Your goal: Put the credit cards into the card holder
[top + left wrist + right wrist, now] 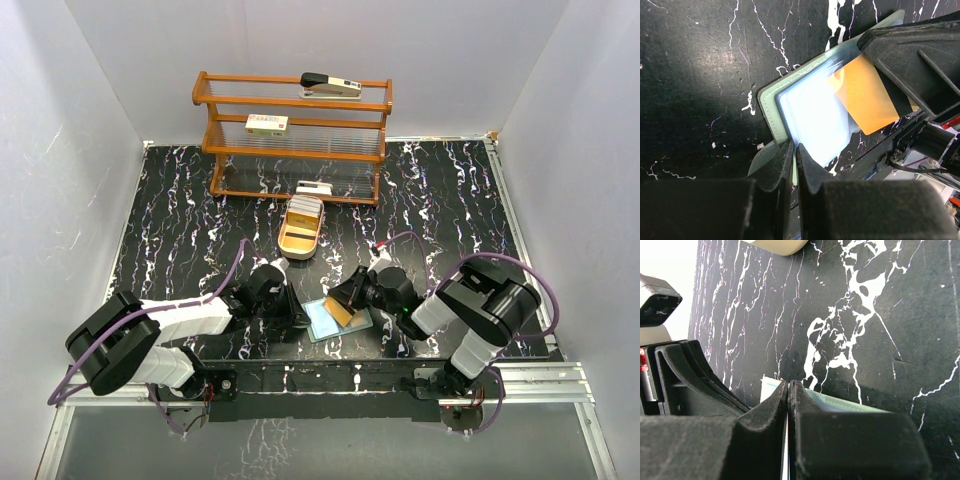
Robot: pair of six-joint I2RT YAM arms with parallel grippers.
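We find the card holder (771, 107) lying open midway along the table's near edge. We judge it soft and floppy, so it is best pinned at its rim. The gold-orange card (865, 95) looks light, stiff and slick, and is best pinched by an edge. The left hand (794, 152) is closed narrow on the holder's rim. The right hand (788, 390) is clamped on the card, whose corner overlaps the holder's inside.

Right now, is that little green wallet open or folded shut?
Open. The card holder is spread, its clear inner pocket facing up, with an orange card overlapping it.
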